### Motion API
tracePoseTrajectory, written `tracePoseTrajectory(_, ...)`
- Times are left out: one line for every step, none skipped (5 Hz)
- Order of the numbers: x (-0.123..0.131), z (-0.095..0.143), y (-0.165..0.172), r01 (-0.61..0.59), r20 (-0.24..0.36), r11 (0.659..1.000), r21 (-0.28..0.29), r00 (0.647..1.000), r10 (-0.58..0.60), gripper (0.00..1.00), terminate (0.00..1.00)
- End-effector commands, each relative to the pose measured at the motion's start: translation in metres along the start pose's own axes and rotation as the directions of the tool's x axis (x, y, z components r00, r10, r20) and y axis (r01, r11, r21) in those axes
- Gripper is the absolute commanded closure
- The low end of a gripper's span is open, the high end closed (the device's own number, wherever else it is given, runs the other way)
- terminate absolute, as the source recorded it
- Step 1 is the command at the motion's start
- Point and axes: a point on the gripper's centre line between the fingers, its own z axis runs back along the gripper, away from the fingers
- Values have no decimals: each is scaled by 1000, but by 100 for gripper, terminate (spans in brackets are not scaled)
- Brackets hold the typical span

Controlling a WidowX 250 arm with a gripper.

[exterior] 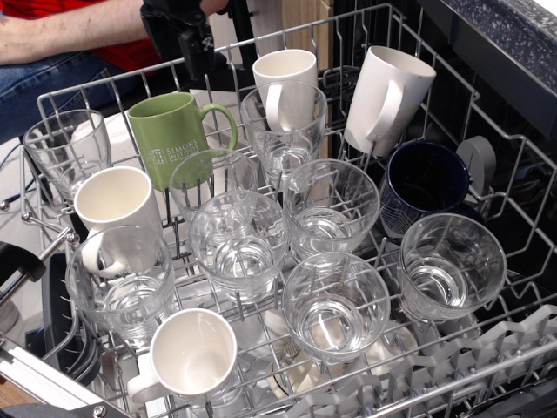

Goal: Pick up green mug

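Olive-green glaze marks the green mug point(173, 139), the only green one in the wire rack point(487, 148). It leans between tines in the back-left row, mouth tilted up, handle to the right, so it stays put among the glasses point(239, 239) and cream mugs point(117, 205). Single view: the hand point(196, 39) hangs dark just above and behind the mug, not touching it, holding nothing I can see. Fingers are blurred against the background; cannot tell how far they are spread
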Motion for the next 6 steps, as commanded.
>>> tracePoseTrajectory(8,-3,32,60,12,997,55,998,-61,0,0)
tracePoseTrajectory(3,-15,43,67,9,996,62,998,-67,0,0)
tracePoseTrajectory(0,-27,52,60,21,994,94,998,-62,0,0)
tracePoseTrajectory(1,-41,67,46,33,992,119,998,-51,0,0)
tracePoseTrajectory(-1,-56,73,38,16,990,134,999,-41,0,0)
tracePoseTrajectory(-3,-71,71,35,-3,991,130,999,-35,0,0)
